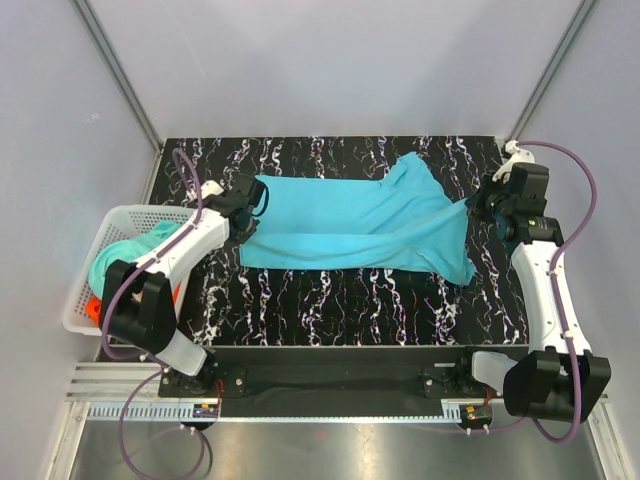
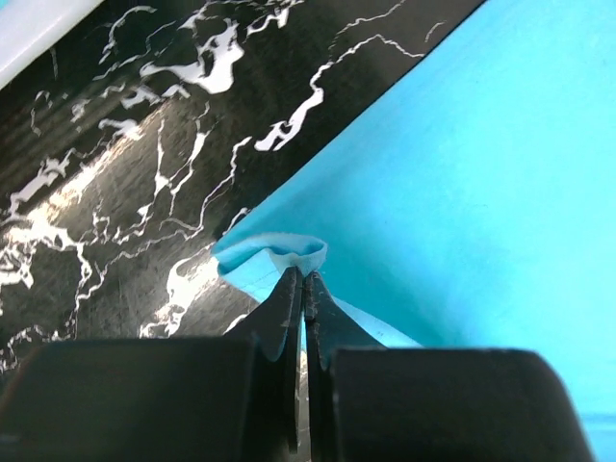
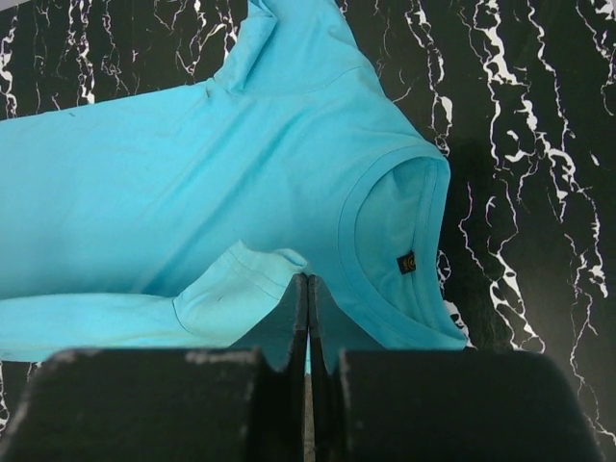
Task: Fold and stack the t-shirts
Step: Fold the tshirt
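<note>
Cyan t-shirt lies spread across the table, likely for folding. Left gripper is clenched on its left hem edge, right gripper on cloth beside the collar.

spread t-shirt on table, basket at left, other t-shirts inside

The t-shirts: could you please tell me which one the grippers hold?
The bright cyan t-shirt, spread on the table; the mint-teal t-shirt lies bunched in the basket.
</note>
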Controlling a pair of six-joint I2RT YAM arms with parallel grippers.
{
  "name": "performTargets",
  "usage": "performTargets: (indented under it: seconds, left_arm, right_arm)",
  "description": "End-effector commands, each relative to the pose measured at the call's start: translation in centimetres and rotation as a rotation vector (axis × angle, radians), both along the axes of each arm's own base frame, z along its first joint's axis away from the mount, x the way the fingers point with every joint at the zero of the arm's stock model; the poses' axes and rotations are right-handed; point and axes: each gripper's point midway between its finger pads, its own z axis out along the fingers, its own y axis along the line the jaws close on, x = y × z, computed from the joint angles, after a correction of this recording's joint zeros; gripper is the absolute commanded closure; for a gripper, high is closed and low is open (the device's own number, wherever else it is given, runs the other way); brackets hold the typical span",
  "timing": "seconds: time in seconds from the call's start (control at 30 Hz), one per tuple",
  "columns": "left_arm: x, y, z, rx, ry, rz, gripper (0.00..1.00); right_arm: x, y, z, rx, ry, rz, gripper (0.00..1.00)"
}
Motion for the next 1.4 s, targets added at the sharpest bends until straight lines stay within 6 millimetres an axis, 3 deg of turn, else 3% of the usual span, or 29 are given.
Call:
performTargets:
  seconds: [0.0, 0.23, 0.47, 0.73, 1.07, 1.3, 1.37]
  left_arm:
    - [2.4, 0.1, 1.2, 0.061, -0.058, -0.034, 1.00]
    - [3.8, -0.2, 0.6, 0.092, -0.035, -0.051, 1.00]
    - [4.8, -0.6, -1.3, 0.120, 0.035, -0.066, 1.00]
    - [6.3, -0.7, -1.0, 0.153, 0.033, -0.074, 1.00]
    - [6.2, -0.7, -3.2, 0.174, 0.133, -0.073, 1.00]
    - [7.0, -0.8, -3.2, 0.196, 0.134, -0.087, 1.00]
    - [7.4, -1.1, -3.4, 0.188, 0.131, -0.101, 0.92]
  right_arm:
    - [1.5, -0.3, 1.7, -0.050, -0.082, 0.015, 1.00]
    - [2.2, -0.8, 0.9, -0.072, -0.046, 0.010, 1.00]
    - [2.6, -1.0, -0.5, -0.074, -0.021, 0.001, 1.00]
    - [3.2, -1.2, -0.4, -0.085, -0.036, -0.001, 1.00]
    - [3.7, -1.4, -1.4, -0.090, -0.015, -0.001, 1.00]
    - [4.6, -0.8, -2.2, -0.079, -0.021, 0.045, 1.00]
    - [4.7, -0.8, -2.6, -0.080, -0.011, 0.044, 1.00]
